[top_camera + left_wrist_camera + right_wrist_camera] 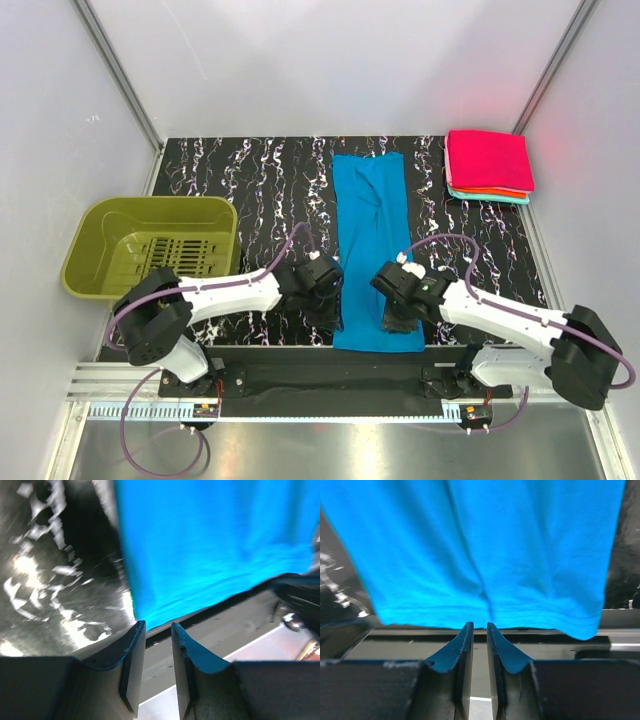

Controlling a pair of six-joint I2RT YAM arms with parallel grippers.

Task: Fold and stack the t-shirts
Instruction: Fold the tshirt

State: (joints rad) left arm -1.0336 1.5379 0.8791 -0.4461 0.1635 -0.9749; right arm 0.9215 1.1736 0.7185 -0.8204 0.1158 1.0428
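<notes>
White arm links w/ black joints, purple cables, left gripper (156,630) & right gripper (479,630) dark, wedge-shaped fingers
</notes>
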